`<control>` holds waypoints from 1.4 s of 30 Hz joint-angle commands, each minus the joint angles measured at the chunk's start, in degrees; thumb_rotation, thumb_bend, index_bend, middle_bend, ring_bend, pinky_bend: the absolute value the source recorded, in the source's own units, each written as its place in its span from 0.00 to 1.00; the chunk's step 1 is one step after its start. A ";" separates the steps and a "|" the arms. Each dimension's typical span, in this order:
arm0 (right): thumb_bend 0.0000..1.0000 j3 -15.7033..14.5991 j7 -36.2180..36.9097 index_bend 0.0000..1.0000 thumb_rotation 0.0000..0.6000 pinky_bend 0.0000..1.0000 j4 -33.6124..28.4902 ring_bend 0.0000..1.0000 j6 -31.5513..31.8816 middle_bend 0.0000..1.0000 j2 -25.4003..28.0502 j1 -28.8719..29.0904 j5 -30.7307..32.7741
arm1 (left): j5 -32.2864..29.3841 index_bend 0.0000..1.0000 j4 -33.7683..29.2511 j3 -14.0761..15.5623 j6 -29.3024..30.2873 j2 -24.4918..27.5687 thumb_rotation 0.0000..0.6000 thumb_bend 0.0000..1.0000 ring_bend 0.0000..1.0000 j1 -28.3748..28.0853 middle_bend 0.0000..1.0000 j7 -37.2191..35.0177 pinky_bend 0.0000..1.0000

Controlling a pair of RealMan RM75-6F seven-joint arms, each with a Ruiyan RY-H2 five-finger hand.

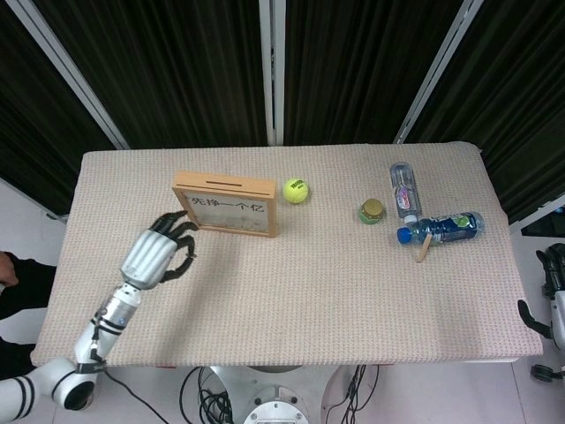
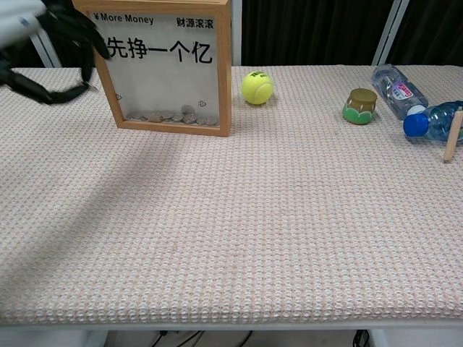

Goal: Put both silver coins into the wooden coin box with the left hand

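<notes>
Wooden-framed coin box (image 1: pixel 226 204): back-left of the cloth-covered tabletop (image 1: pixel 309 291).
Yellow tennis ball (image 1: pixel 296 190): just right of box.
Two clear plastic bottles (image 1: pixel 439 228): near right edge.

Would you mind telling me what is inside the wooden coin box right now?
Through the clear front of the wooden coin box, a small heap of coins lies along the bottom. The frame hides the edges, so an exact count cannot be made.
</notes>
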 commanded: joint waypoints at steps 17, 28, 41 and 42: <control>0.29 -0.13 -1.92 0.00 1.00 0.00 -1.92 0.00 1.43 0.00 0.30 -0.51 -0.29 | -28.85 0.64 -11.23 -18.48 -17.73 18.02 1.00 0.52 0.11 -12.48 0.29 7.29 0.19; 0.29 0.17 -1.70 0.00 1.00 0.00 -1.44 0.00 0.53 0.00 0.13 -0.25 0.79 | -46.63 0.64 -6.02 -18.03 -26.91 14.92 1.00 0.52 0.11 -24.04 0.29 12.83 0.17; 0.29 0.11 -0.23 0.00 1.00 0.00 0.60 0.00 -0.24 0.00 -0.52 -0.19 1.34 | -54.59 0.64 -1.12 -13.78 -29.79 10.80 1.00 0.53 0.11 -30.63 0.29 15.29 0.17; 0.29 0.12 -0.08 0.00 1.00 0.00 0.72 0.00 -0.21 0.00 -0.53 -0.25 1.39 | -54.85 0.64 -0.85 -13.57 -29.83 10.57 1.00 0.53 0.11 -30.86 0.29 15.24 0.17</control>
